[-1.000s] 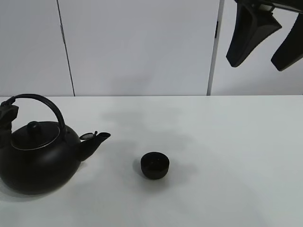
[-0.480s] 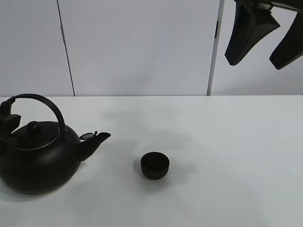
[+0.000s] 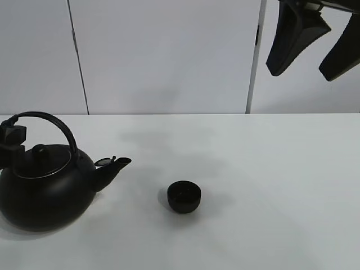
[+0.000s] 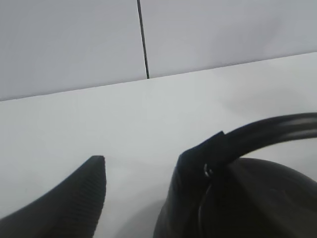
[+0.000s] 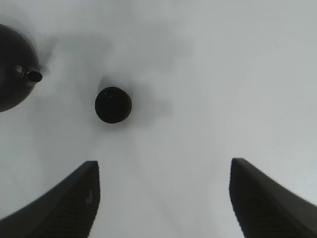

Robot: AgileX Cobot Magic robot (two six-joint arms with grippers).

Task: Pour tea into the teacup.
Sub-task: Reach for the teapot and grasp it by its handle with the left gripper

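Observation:
The small black teacup (image 3: pixel 184 197) stands on the white table (image 3: pixel 270 169) near the middle; the right wrist view shows it (image 5: pixel 113 104) from above. The big black kettle (image 3: pixel 45 188) stands upright at the left, its spout (image 3: pixel 115 165) pointing toward the cup. No tea stream is visible. My left gripper (image 3: pixel 12 138) is at the left base of the kettle's arched handle (image 4: pixel 267 130). It is open (image 4: pixel 148 156), with only bare table showing between its fingers and one finger against the handle. My right gripper (image 3: pixel 318 48) hangs open and empty, high above the table's right (image 5: pixel 164 162).
A white panelled wall (image 3: pixel 169 56) runs behind the table. The kettle (image 5: pixel 12 69) lies at the edge of the right wrist view.
My left gripper has shifted slightly upward at the handle's left base. The kettle, the cup and my right gripper have hardly moved.

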